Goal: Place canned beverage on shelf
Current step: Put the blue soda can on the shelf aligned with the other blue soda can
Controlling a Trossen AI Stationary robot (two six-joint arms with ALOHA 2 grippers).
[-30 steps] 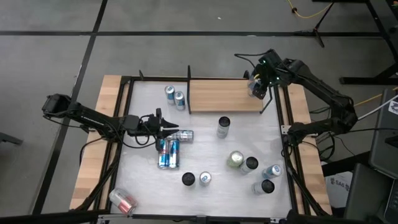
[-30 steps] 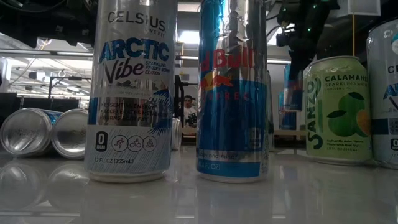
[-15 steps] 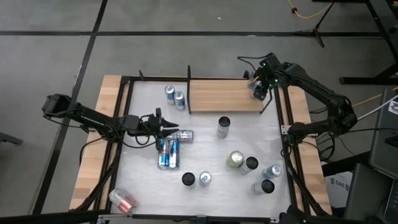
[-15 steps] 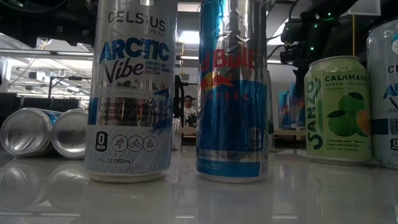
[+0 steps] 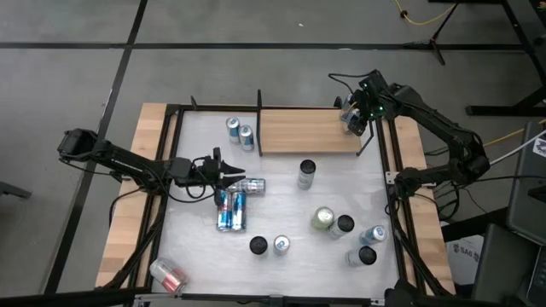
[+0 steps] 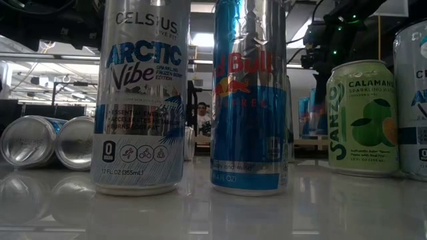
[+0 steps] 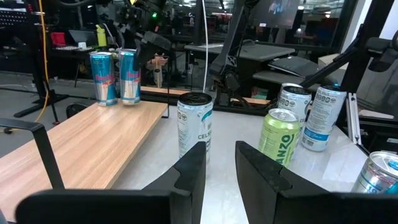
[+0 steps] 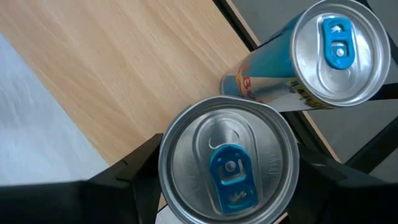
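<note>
The shelf (image 5: 303, 132) is a light wooden board at the table's far side. My right gripper (image 5: 353, 118) is over its right end, shut on a blue can (image 8: 229, 163). A second blue can (image 8: 339, 50) stands right beside it on the board. Both cans show in the left wrist view (image 7: 116, 76), upright on the far end of the shelf (image 7: 93, 134). My left gripper (image 5: 232, 173) hovers over the table's left-middle, slightly open and empty, beside a lying can (image 5: 250, 185). My right gripper has the blue can between its two fingers, one on each side of the wall just under the top rim (image 8: 169, 180). The fingers come from above, pointing down. The can is upright; in the left wrist view its base looks set on the shelf board.
Two cans (image 5: 239, 132) stand off the shelf's left end. A black-topped can (image 5: 306, 173), a green can (image 5: 323, 219) and several more stand at the near right. Three cans (image 5: 230, 209) lie left of centre, and one (image 5: 168, 275) at the near left corner.
My right gripper has come down with the blue can, which now stands level with the can beside it at the shelf's right end. It has also shifted a little toward the table's right edge.
</note>
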